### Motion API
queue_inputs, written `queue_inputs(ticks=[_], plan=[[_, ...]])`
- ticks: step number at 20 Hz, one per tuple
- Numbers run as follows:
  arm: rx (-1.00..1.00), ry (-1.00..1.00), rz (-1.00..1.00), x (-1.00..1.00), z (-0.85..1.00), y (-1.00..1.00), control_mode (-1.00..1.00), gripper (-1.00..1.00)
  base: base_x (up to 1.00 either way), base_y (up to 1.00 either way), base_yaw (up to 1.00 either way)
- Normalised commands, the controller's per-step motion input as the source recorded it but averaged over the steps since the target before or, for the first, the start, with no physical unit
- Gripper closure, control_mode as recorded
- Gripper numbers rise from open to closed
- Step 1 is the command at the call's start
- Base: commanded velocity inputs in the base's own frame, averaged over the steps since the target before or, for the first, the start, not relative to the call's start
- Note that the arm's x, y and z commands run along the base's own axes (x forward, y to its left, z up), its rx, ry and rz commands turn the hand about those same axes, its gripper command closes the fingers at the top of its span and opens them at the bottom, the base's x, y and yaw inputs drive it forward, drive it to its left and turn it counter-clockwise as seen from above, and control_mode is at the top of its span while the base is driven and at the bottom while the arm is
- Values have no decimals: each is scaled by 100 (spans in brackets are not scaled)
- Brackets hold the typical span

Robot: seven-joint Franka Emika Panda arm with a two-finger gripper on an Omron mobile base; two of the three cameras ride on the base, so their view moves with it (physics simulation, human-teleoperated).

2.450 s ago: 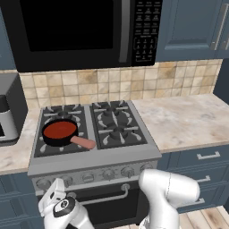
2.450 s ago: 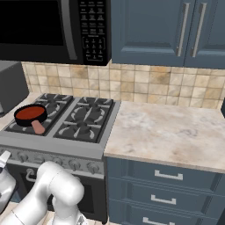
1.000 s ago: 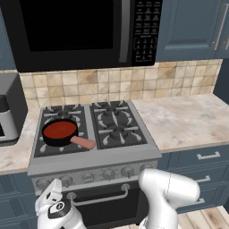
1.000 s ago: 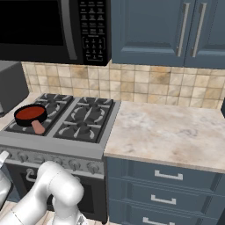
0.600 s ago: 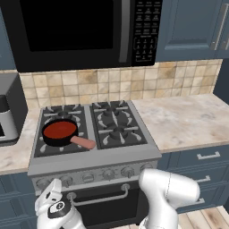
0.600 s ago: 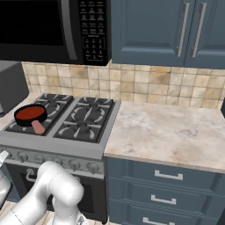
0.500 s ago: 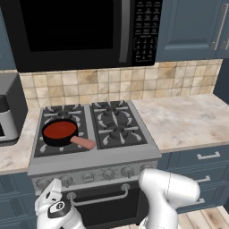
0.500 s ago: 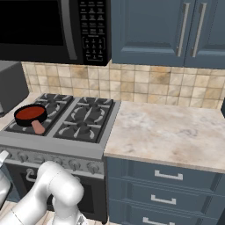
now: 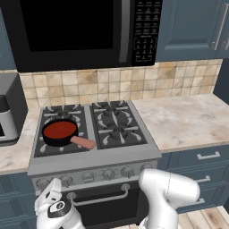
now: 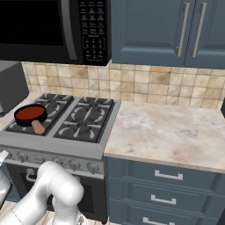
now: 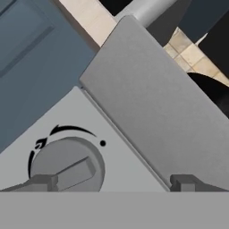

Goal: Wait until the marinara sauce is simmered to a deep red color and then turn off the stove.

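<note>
The marinara sauce is a red disc in a small black pan on the front left burner of the stove, pinkish handle pointing front right. The right base view has the sauce at the stove's left. My gripper hangs low in front of the left end of the knob row. In the hand view a round grey knob with a raised bar sits close ahead. The gripper is open, its left fingertip by the knob's bar and the right one well off to the side.
A black microwave hangs above the range. A grey toaster oven stands on the counter to the left. Marble counter and blue drawers lie to the right, and the oven door's bar handle is beside my hand.
The hand has edged a little left and down in front of the knob panel since the oldest frames. Over the last second nothing has visibly moved.
</note>
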Motion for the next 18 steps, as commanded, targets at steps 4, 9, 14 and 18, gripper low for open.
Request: queue_inputs(ticks=[4, 9, 14, 18], plan=[[0, 0, 0, 12, 0, 0, -100, -100, 0, 0, 0], [0, 0, 0, 10, 0, 0, -100, -100, 0, 0, 0], [0, 0, 0, 0, 0, 3, -100, -100, 0, 0, 0], [0, 0, 0, -1, 0, 0, -100, -100, 0, 0, 0]])
